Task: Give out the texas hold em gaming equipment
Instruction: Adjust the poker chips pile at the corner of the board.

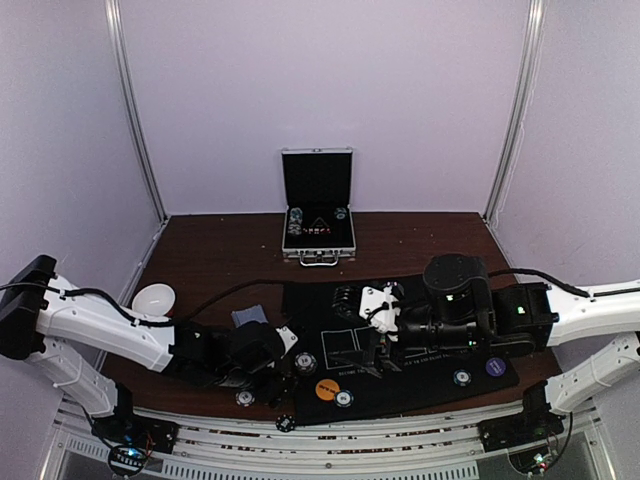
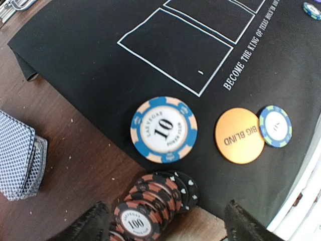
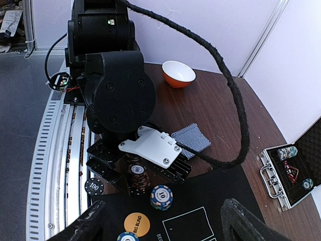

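Left hand [image 2: 165,223] is wide open, one finger [image 2: 93,223] in each bottom corner of its wrist view. A leaning stack of brown-and-black 100 chips [image 2: 148,206] sits between them, closer to the left-side finger and right at the edge of the black mat [image 2: 75,50].

Just above the stack, on the mat, there's a blue 10 chip [image 2: 163,129]. To its right is the orange BIG BLIND button [image 2: 239,135], with a small blue-green chip [image 2: 275,125] touching its upper right rim. The deck of cards [image 2: 17,155] lies on the brown table [image 2: 75,170] at the left edge of the frame, off the mat.

Right hand [image 3: 163,223] is open too and holding nothing, hanging over the mat and facing the left arm.

In the overhead view a purple button [image 1: 494,366] is at the mat's lower right. The silver case [image 1: 318,205] stands open at top centre, and a bowl [image 1: 155,298] is off to the left.
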`<state>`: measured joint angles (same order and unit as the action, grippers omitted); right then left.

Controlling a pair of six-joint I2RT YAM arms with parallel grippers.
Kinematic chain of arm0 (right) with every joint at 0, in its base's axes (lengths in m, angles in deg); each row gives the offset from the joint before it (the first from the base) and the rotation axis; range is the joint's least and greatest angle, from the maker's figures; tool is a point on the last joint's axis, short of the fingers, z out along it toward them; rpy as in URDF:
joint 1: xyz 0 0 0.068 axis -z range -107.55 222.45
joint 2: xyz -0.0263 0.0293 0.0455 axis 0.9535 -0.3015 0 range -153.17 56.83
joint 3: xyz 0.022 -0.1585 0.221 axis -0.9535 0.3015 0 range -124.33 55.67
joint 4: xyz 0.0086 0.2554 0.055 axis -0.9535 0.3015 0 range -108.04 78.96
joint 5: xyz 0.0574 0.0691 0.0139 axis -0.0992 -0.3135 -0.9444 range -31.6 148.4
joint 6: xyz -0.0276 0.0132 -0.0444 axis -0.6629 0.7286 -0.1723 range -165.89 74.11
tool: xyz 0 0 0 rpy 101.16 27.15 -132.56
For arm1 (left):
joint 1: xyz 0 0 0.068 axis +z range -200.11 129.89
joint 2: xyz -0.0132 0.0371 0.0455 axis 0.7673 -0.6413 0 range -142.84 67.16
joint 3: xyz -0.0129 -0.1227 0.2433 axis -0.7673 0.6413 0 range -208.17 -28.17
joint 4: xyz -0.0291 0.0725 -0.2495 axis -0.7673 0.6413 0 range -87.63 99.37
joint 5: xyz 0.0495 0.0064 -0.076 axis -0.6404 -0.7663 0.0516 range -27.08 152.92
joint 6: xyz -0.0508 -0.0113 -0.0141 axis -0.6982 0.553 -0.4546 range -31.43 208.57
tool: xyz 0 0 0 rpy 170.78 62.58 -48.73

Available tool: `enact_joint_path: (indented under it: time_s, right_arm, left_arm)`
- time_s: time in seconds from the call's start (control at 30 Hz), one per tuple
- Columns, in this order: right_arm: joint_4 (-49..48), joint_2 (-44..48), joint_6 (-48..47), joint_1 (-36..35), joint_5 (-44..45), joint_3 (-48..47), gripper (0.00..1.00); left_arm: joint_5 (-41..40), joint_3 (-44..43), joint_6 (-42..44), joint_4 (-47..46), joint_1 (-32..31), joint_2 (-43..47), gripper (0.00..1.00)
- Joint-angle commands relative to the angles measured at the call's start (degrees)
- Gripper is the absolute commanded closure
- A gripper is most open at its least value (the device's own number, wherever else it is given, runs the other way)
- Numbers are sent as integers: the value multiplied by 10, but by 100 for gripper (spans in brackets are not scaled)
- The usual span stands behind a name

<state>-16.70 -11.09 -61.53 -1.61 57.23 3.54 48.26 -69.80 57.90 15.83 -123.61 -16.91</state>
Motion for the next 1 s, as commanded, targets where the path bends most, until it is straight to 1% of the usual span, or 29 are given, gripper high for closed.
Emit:
enact_joint_path:
  time_s: [0.0,0.1,0.3,0.57,0.67,0.83,0.97]
  right_arm:
    - [2,3,3,0,9,-14,21]
    - [6,3,3,0,8,-14,21]
    - [5,3,10,0,3,-10,21]
    - [9,-1,11,0,-1,-9,22]
    - [8,-1,11,0,-2,-9,22]
    - [9,-4,12,0,-3,-9,22]
    - [9,-5,13,0,-3,-11,22]
  left_arm:
    - [8,-2,-11,-46,5,-26,14]
    - [-3,-12,-28,-47,10,-47,13]
    - [-31,-28,-67,-37,19,-79,19]
    - [-22,-33,-62,-51,20,-95,21]
    - [-34,-32,-69,-44,20,-94,25]
    - [-52,-24,-80,-25,20,-83,35]
    - [-53,-4,-80,-15,20,-63,39]
